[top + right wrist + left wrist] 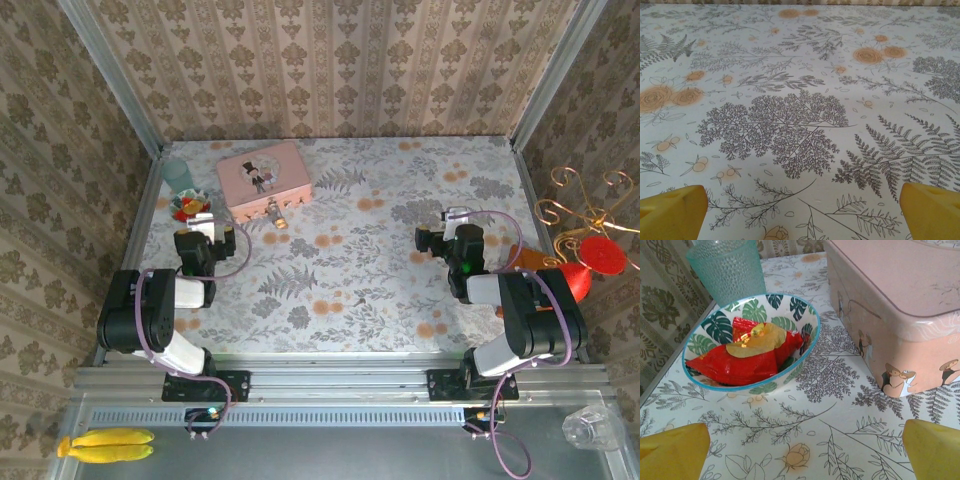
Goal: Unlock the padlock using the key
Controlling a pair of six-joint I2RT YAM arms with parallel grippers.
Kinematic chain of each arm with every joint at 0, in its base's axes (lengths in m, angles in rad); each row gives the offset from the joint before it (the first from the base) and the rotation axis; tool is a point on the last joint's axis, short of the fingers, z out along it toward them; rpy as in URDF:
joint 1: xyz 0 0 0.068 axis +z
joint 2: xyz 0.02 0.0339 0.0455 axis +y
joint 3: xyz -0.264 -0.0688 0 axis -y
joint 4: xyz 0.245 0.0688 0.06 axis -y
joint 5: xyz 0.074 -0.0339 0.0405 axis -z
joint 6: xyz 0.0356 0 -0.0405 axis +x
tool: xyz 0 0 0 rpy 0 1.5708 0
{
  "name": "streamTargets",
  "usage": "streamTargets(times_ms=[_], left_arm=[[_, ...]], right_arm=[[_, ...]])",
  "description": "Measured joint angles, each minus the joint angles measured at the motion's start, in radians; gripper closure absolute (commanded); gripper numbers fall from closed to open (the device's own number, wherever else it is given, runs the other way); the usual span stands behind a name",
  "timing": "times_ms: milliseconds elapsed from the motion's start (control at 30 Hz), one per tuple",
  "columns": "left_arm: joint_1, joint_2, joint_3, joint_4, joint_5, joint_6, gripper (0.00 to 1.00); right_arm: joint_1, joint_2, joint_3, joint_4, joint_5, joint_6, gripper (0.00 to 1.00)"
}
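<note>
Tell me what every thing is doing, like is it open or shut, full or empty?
Left claw: open, holding nothing.
Right claw: open, holding nothing.
Pink tin: lid shut.
Padlock: lying by the pink tin, too small to tell if it is locked.
Bowl: upright, with a red packet inside.
Teal glass: standing upright.
</note>
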Motion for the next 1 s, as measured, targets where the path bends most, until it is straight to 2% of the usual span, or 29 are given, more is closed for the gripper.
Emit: streamTargets(times_ms=[1000], left_arm=[[0.008,0.006,0.001,0.005,0.002,0.003,0.0]], right_arm=[[0.0,0.008,0.011,0.011,0.007,0.004,0.0]])
